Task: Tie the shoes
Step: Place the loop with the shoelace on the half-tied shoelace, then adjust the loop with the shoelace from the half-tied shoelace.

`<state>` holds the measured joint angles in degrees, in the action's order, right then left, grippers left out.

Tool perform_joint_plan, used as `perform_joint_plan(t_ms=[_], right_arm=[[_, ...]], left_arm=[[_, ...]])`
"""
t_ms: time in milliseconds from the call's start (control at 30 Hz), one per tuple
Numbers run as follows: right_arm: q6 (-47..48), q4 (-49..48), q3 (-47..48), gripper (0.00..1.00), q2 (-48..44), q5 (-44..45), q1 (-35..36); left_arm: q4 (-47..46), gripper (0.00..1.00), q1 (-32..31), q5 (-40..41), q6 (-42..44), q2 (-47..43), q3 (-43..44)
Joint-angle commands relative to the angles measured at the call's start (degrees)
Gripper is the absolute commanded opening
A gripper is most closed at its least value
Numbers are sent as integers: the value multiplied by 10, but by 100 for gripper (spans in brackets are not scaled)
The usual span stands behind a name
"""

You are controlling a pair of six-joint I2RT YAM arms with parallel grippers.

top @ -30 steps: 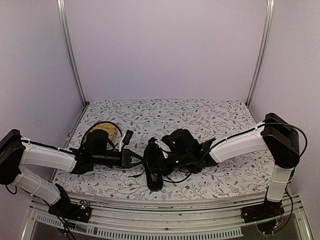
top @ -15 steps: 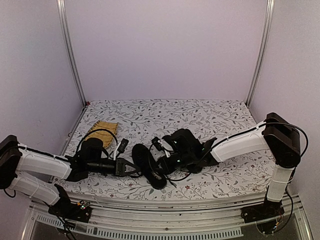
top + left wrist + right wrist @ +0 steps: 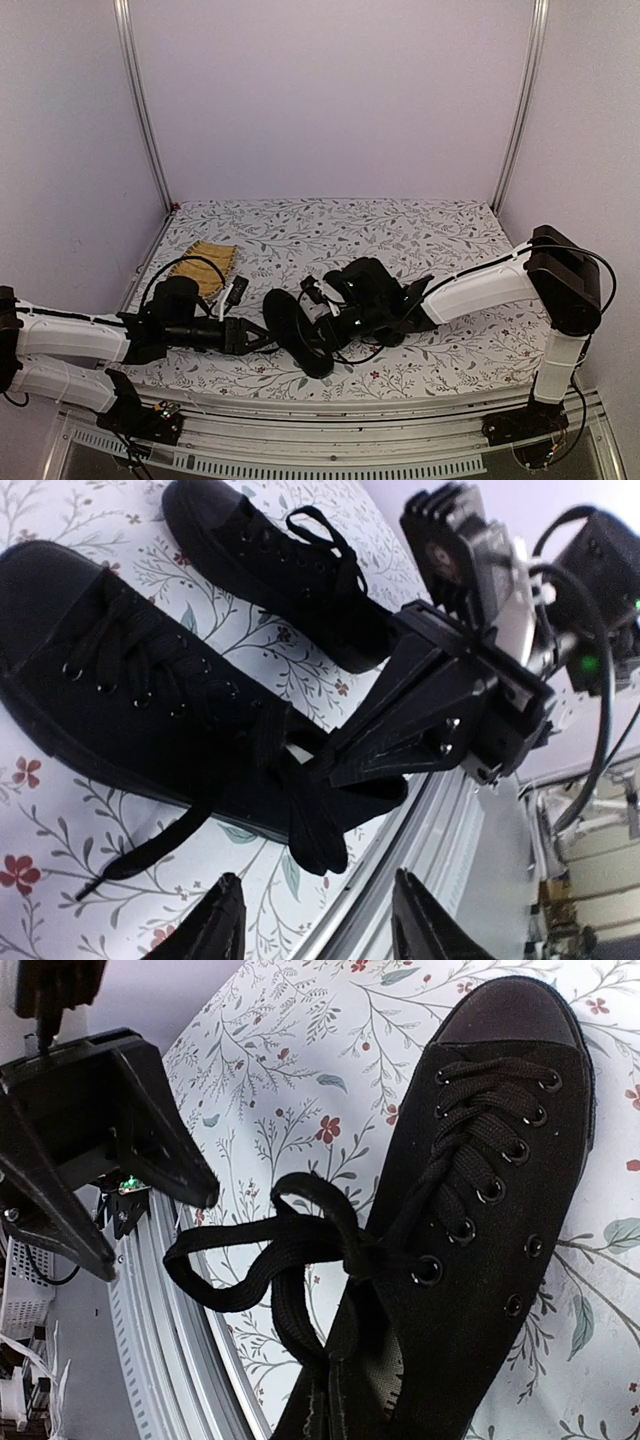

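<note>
Shoes (image 3: 130, 700): black canvas, rounded toes, flat laces (image 3: 250, 1260) looped, side by side near the front edge of the floral-print bench (image 3: 440, 230) | left end effector (image 3: 317, 880): arm stretched low, fingers apart | right end effector (image 3: 314, 769): reaching across, tips together at laces

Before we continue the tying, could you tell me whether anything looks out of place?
Yes: on the near shoe the lace sits in a slack, unfinished loop, and one free end trails over the table.

Left claw (image 3: 318, 912) parted, low; right claw (image 3: 325, 768) pinched shut
</note>
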<state>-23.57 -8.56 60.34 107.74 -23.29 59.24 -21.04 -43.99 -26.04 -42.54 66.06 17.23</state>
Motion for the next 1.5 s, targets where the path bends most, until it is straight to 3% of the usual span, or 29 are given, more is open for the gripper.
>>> perform_joint_plan(t_ms=[0,133,367,600,1033,1300,1467], right_arm=[[9,-4,13,2,-1,-11,3],[12,-2,15,2,1,-11,3],[12,1,16,2,4,-10,3],[12,0,20,2,5,-9,3],[13,2,32,2,14,-12,2],[-8,4,50,2,24,6,3],[-19,13,69,2,39,13,2]], left_arm=[[77,55,1,56,13,-52,12],[106,64,10,83,12,-70,35],[98,46,19,56,16,32,108],[80,38,20,40,18,98,132],[50,27,20,17,4,130,131],[41,7,20,7,4,136,125],[34,0,20,1,3,134,119]])
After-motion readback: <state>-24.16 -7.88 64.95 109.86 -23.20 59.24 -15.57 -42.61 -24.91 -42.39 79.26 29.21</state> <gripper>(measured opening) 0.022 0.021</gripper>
